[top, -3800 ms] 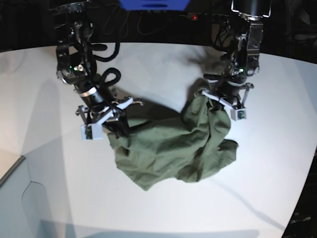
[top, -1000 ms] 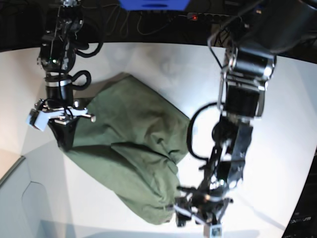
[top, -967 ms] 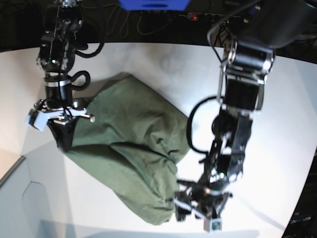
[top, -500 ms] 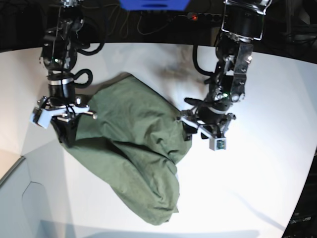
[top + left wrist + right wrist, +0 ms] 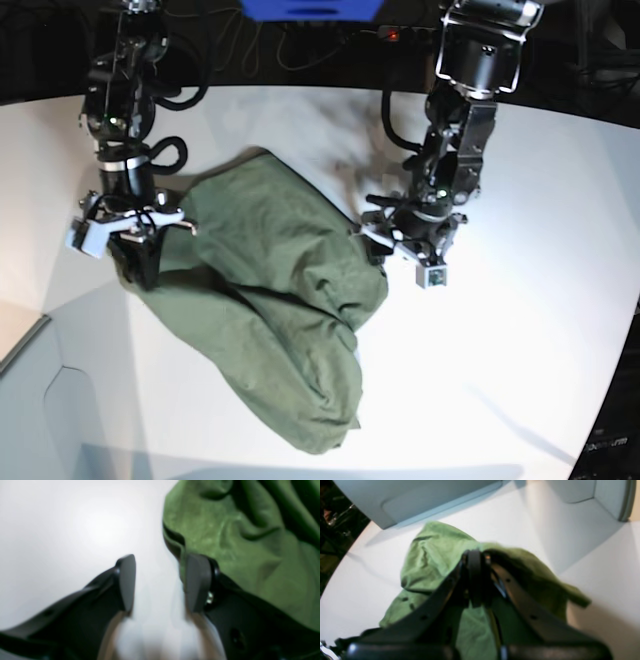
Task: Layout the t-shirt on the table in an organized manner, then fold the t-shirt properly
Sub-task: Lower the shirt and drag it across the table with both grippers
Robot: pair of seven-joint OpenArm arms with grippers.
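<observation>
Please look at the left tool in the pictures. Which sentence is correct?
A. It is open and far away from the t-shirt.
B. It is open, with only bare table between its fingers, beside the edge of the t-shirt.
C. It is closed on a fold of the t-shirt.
B: in the left wrist view, the left tool stands open over the white table, with the t-shirt edge just beside one finger.

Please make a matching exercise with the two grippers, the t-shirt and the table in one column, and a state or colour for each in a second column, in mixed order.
1. left gripper
2. right gripper
3. t-shirt
4. table

a. matte white
b. shut on cloth
c. olive green, crumpled
d. open beside the cloth edge

Pairs: 1-d, 2-b, 3-c, 4-a
</observation>
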